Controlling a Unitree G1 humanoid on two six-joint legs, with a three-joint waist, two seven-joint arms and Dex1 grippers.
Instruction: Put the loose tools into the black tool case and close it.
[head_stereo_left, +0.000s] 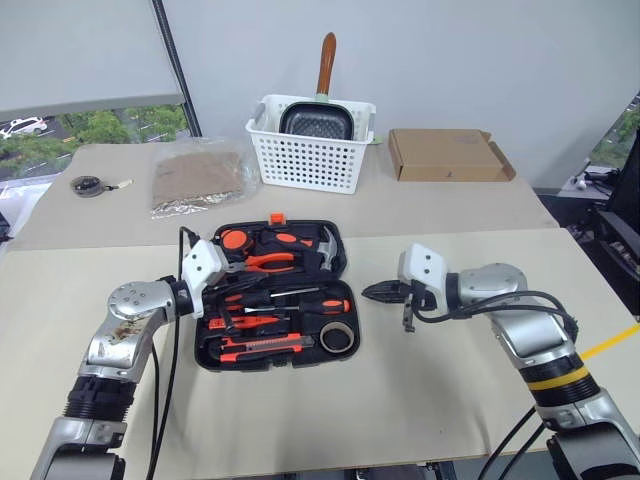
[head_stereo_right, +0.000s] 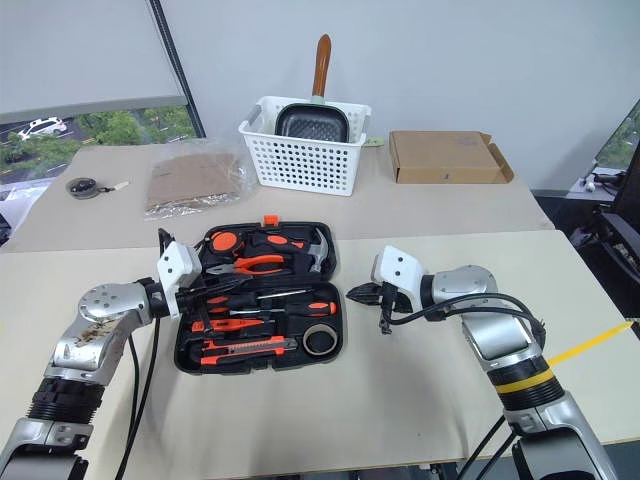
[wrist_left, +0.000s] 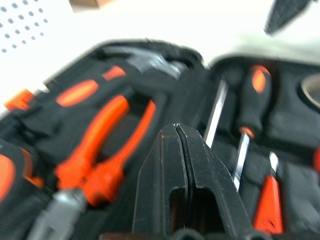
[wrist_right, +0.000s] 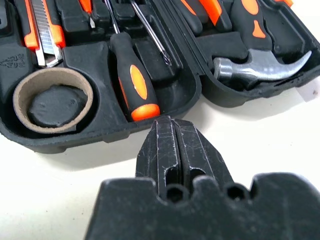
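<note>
The black plastic hinged tool case (head_stereo_left: 272, 296) lies open flat on the beige bench (head_stereo_left: 400, 400), straight in front of me between my two arms. Its moulded recesses look full: two orange-and-black-handled screwdrivers (wrist_right: 131, 80) lie in the nearer half, beside the red-and-black utility knife (head_stereo_left: 262, 344) and the small grey tape roll (wrist_right: 54, 100) in the corner. A small orange tester screwdriver (wrist_left: 268, 200) sits among them. In the farther half rest the orange-handled pliers (head_stereo_left: 266, 262) and the steel-headed hammer (wrist_right: 260, 66). I see no loose tool on the bench around the case, so I judge the loading part done.

My left hand (wrist_left: 183, 165) hovers over the left side of the case, fingers clenched together on nothing. My right hand (wrist_right: 176, 145) hangs just beside the case's right edge, also clenched and empty.

What remains, as I judge it, is folding one half over the other and fastening the orange latch (head_stereo_left: 277, 217) at the far edge.
</note>
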